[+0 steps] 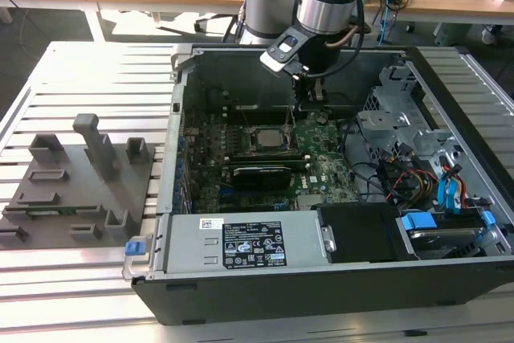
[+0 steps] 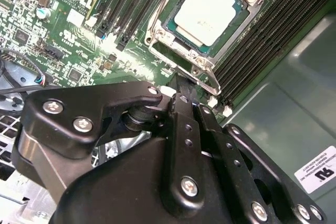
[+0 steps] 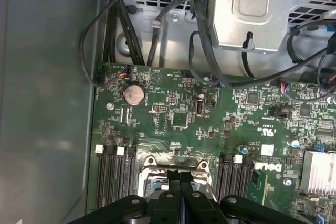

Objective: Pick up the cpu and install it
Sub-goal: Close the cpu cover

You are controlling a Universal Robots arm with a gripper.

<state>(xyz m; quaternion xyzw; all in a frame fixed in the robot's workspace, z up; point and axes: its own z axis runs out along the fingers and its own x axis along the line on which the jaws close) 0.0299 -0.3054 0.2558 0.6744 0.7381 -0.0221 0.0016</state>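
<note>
Inside the computer case (image 1: 241, 295), we see the cpu (image 2: 207, 14) seated in its socket (image 2: 156, 31), toward the exterior view's left of the gripper (image 1: 309, 108), whose fingers (image 3: 172, 192) look pressed together on nothing (tips by the socket's rim).

Bright, even light; soft shadows.

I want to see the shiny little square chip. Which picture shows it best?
The second wrist view: the small square silvery cpu sits close, unblocked in its metal-rimmed socket. The exterior view shows it as a tiny pale square inside the case. In the first wrist view the black gripper covers most of that socket.
</note>
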